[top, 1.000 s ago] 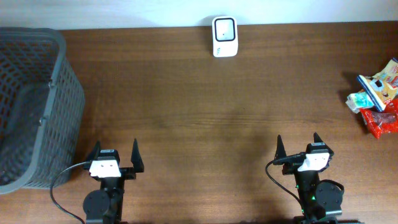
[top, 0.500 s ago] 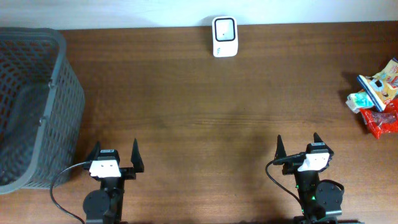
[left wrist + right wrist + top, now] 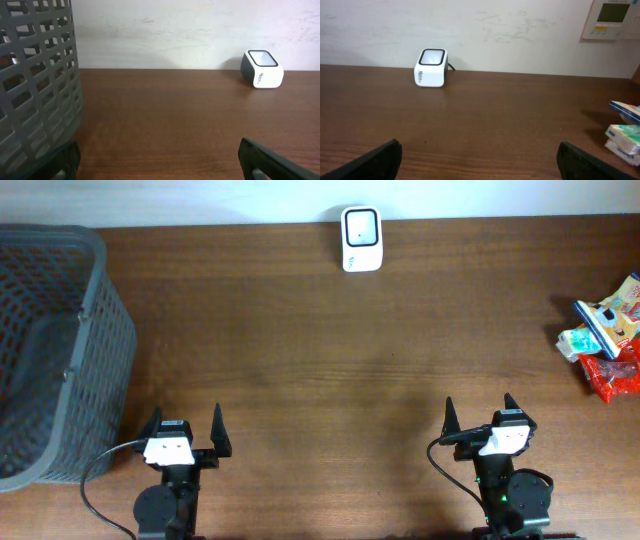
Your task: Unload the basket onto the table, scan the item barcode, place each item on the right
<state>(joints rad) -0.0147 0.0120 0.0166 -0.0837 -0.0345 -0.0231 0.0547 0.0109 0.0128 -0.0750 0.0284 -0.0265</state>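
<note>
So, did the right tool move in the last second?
No. In the overhead view the right tool sits at the same spot below and right of the barcode scanner, open and empty, as before.

You have a white barcode scanner (image 3: 361, 238), dark window facing up, standing at the far edge of the worktop (image 3: 330, 360), mid-width, items heaped at the right edge, blue-yellow box (image 3: 610, 315), pale green packet (image 3: 575, 342), red packet (image 3: 612, 376), all touching
</note>
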